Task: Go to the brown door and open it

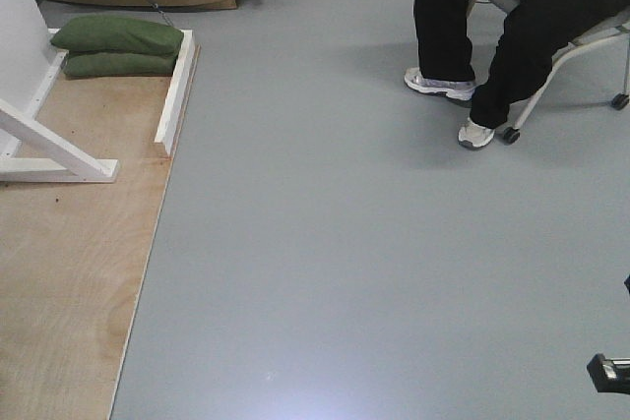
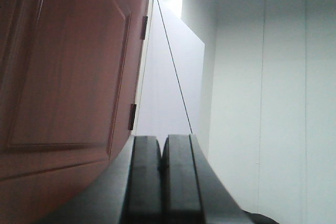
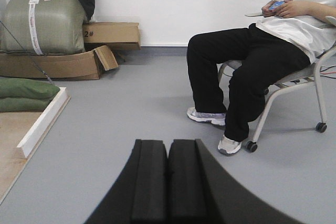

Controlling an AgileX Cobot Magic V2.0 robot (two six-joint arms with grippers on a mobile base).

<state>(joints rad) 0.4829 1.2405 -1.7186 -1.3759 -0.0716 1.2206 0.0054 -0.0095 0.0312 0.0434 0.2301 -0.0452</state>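
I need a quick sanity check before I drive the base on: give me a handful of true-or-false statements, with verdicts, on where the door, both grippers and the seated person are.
1. The left gripper is shut, with nothing between its pads. True.
2. The brown door appears in the right wrist view. False: only the left wrist view shows it, to the left of the gripper.
3. A person sits on a chair at the front view's upper right. True.
4. The right gripper is clamped on a door handle. False: it is shut on nothing, above bare grey floor.
5. Two green sacks lie stacked at the far end of the plywood platform. True.
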